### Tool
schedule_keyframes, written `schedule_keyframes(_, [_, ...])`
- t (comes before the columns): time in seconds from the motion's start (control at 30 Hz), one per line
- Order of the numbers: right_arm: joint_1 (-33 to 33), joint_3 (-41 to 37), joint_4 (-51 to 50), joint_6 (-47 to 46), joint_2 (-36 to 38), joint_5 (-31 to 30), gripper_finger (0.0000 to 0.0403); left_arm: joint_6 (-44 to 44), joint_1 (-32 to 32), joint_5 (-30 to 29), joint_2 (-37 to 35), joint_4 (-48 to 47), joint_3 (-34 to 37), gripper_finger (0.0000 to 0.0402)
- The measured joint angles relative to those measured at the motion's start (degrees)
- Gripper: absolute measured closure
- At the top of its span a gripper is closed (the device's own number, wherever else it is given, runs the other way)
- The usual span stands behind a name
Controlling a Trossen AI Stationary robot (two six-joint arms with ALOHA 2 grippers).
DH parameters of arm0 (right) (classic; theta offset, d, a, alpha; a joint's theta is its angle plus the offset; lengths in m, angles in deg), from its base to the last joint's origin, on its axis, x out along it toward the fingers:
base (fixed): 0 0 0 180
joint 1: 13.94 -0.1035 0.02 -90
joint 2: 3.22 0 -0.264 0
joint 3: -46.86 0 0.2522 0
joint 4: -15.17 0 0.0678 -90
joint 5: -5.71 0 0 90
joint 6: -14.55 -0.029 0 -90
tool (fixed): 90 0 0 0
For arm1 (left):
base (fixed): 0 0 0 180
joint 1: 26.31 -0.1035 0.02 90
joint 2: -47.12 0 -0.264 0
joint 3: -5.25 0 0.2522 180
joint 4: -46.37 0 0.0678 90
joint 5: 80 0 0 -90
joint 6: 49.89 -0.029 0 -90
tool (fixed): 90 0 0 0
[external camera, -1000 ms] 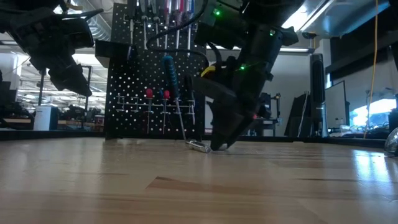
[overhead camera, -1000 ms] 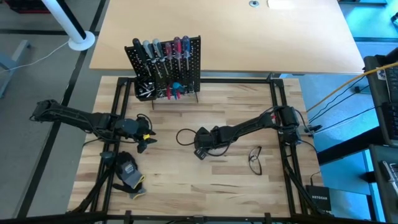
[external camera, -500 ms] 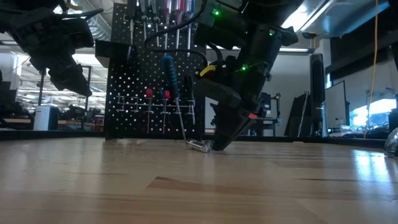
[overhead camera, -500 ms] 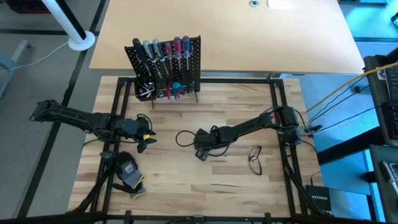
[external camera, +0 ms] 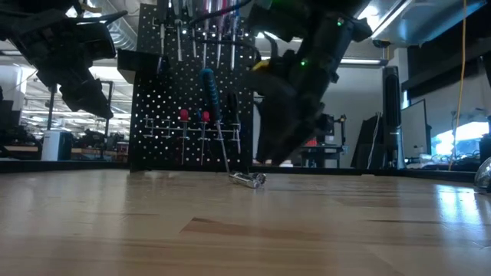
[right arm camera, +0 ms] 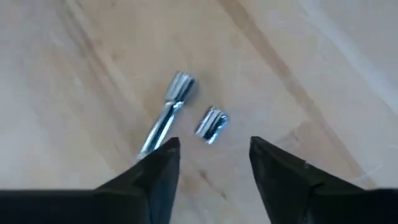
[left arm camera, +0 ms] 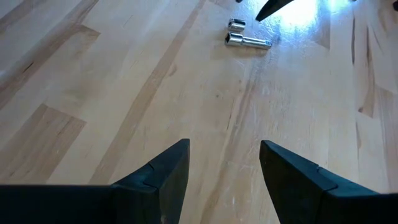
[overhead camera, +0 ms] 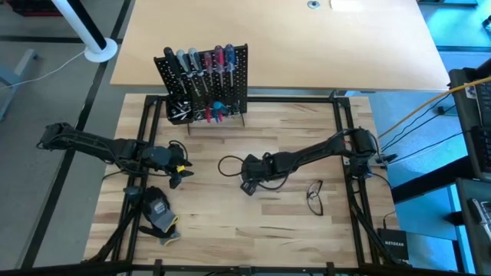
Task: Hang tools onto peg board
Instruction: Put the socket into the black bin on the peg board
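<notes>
Two small silver bits lie flat on the wooden table: a long one point(right arm camera: 165, 118) and a short one point(right arm camera: 212, 124), also visible as the long bit point(left arm camera: 247, 42) and the short bit point(left arm camera: 236, 25) in the left wrist view. My right gripper point(right arm camera: 214, 165) hovers open just above them point(external camera: 248, 179), touching neither. The peg board point(overhead camera: 204, 83) stands upright at the table's far side, with several screwdrivers point(overhead camera: 205, 61) hanging on it and a black bin point(overhead camera: 178, 110) at its lower left. My left gripper point(overhead camera: 176, 167) waits open at the table's left.
A grey-black glove with yellow trim point(overhead camera: 159, 215) lies near the front left. A thin dark looped object point(overhead camera: 314, 196) lies to the right of my right gripper. A black cable loop point(overhead camera: 228, 165) hangs off the right arm. Bare wood lies between the bits and the peg board.
My right gripper, whose fingertips stood on the table beside the silver bits, has lifted off the table. The bits remain lying on the wood. The left arm has kept still.
</notes>
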Motion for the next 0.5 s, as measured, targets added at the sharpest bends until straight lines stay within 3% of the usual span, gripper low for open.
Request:
schedule_keyframes(0.23, [0.0,0.0,5.5,-0.8,-3.9,-2.1,0.0183,0.0,0.0,0.0,0.0,0.0,0.0,0.0218])
schedule_keyframes(0.5, [-0.1,0.3,5.1,-1.7,-6.2,-3.0,0.0204,0.0,0.0,-0.2,0.0,0.0,0.0,0.0218])
